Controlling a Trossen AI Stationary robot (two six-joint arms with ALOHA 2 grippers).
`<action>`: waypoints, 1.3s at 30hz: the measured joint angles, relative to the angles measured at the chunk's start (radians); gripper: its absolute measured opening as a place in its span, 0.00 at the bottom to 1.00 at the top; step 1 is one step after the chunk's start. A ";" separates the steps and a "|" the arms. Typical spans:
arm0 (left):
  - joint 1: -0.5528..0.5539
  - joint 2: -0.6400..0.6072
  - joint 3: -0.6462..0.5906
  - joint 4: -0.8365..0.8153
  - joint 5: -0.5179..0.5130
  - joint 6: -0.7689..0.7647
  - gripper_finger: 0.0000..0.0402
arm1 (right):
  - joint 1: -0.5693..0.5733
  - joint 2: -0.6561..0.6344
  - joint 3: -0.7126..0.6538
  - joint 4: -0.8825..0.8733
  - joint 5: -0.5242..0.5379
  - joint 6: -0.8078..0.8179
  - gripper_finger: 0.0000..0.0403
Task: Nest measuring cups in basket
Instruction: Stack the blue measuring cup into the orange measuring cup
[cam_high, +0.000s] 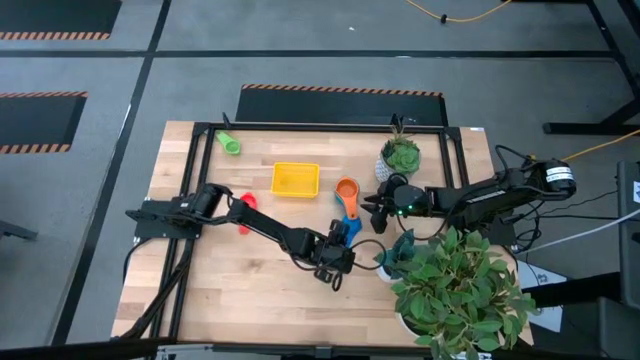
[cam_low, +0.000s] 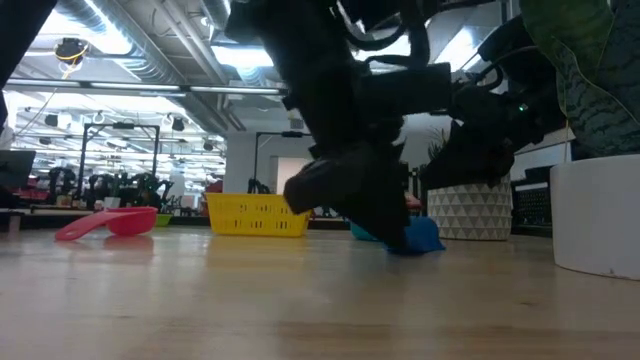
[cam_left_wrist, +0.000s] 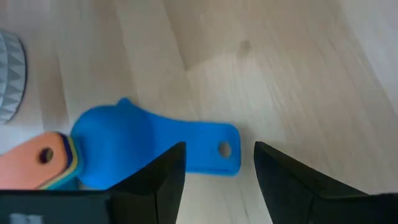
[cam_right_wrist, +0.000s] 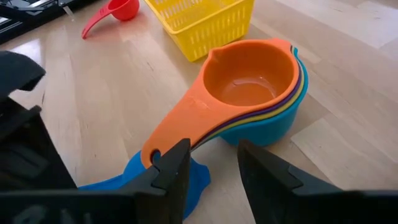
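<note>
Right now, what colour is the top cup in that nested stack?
Orange, clearest in the right wrist view.

Lab/workshop: hazard-taped floor (cam_high: 300, 89) (exposed ceiling ducts (cam_low: 130, 40)).

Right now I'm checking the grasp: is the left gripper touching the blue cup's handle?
Apart. The left wrist view shows the left gripper open, with the blue cup handle lying between its fingers, bare wood visible beside it.

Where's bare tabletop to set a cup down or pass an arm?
Free: the near-left wood in front of the red cup, and the strip between the green cup and the yellow basket. Crowded: around the orange-topped cup stack, where the blue cup, both grippers and the plants meet.
</note>
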 joint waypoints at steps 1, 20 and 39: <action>0.002 0.003 0.001 0.008 0.000 0.000 0.45 | 0.000 0.000 0.000 0.000 0.000 0.000 0.34; 0.020 0.027 0.002 0.013 -0.049 0.003 0.41 | 0.000 0.000 0.000 -0.001 0.000 0.000 0.34; 0.010 0.028 0.001 -0.001 -0.097 -0.002 0.14 | 0.000 0.000 0.000 -0.001 0.000 0.003 0.34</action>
